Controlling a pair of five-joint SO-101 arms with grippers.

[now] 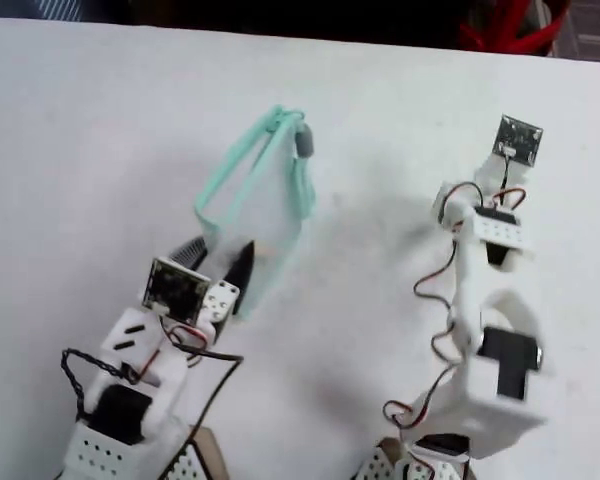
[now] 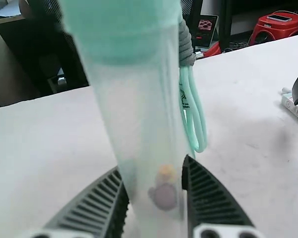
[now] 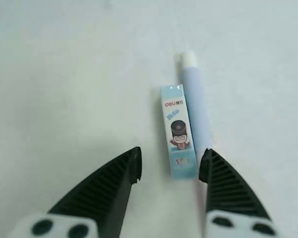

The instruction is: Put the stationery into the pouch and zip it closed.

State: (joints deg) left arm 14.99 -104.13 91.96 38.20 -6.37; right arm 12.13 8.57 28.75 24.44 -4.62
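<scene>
The left arm [image 1: 130,370] extends forward, slanting inward toward the other arm, with its wrist held low. The left gripper [image 2: 151,171] has both ribbed black fingers [image 2: 208,198] clamped against the sides of the pouch [image 2: 139,99]. The right arm [image 1: 480,300] stretches straight ahead, its wrist bent downward. The right gripper [image 3: 171,156] points down, its two fingers spread well apart.
</scene>
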